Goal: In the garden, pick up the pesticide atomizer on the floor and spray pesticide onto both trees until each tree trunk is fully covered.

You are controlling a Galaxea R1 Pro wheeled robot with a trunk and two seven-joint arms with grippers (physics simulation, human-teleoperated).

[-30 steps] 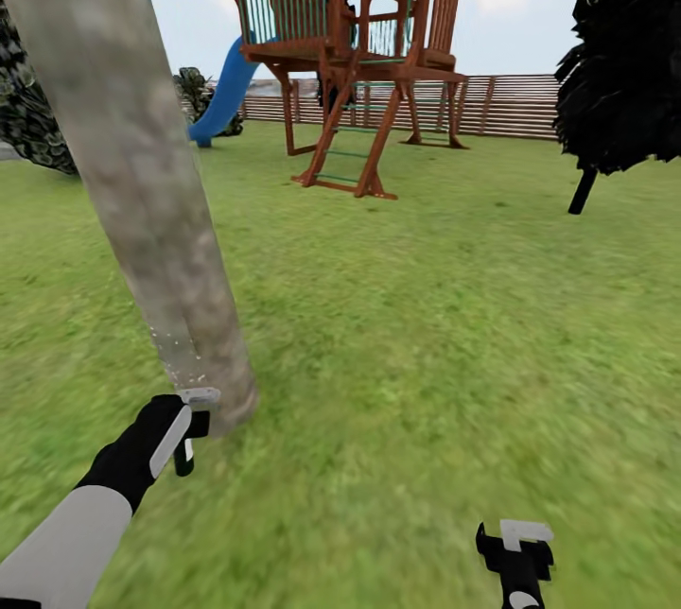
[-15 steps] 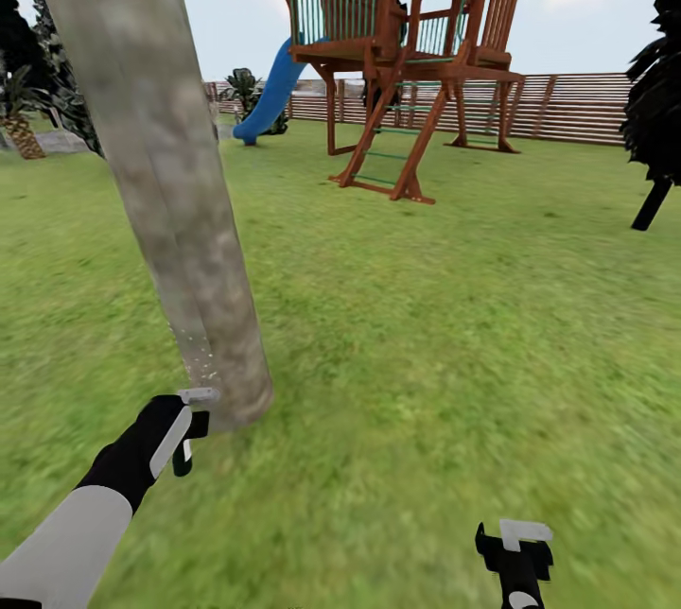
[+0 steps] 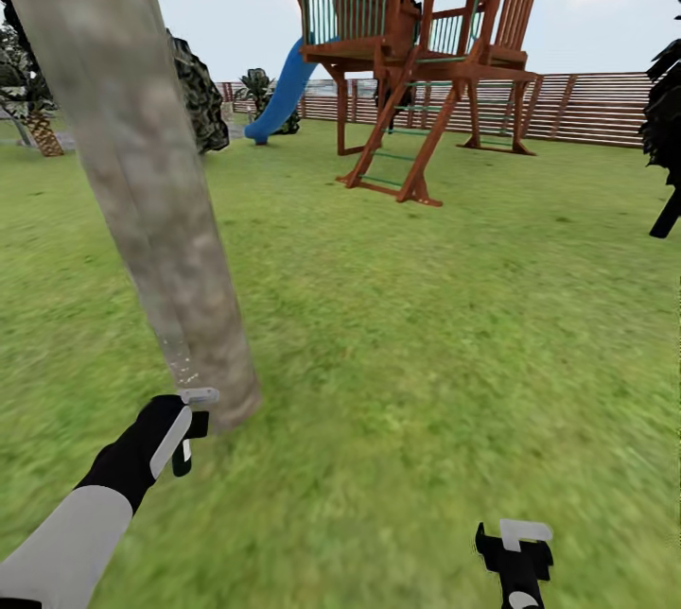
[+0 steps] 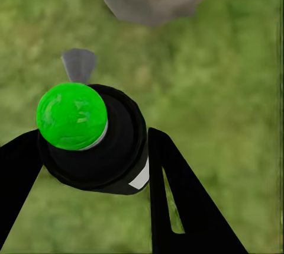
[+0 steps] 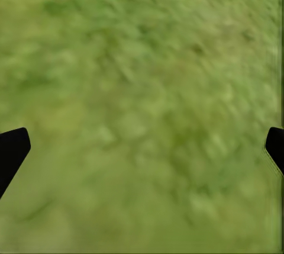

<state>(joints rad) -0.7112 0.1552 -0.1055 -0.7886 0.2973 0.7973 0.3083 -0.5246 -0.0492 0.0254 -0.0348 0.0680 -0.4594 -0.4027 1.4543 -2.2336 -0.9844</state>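
Since the earlier frames the camera has swung, so the tree trunk (image 3: 142, 174) leans further across the head view's left and the wooden play tower (image 3: 416, 51) with its blue slide (image 3: 284, 89) sits further right, while the left gripper (image 3: 189, 429) stays low at the trunk's base, clamped on the pesticide atomizer (image 4: 94, 138), a few whitish pesticide specks (image 3: 184, 373) on the bark above. Open lawn (image 3: 454, 325) runs unobstructed from the trunk's right edge to the slatted fence (image 3: 586, 108), with a dark tree (image 3: 667, 127) at the far right. The left wrist view shows the bottle's green end between the dark fingers (image 4: 177, 201) and the trunk's foot just beyond, whereas the right gripper (image 3: 515, 557), jaws spread wide, hangs over bare grass.
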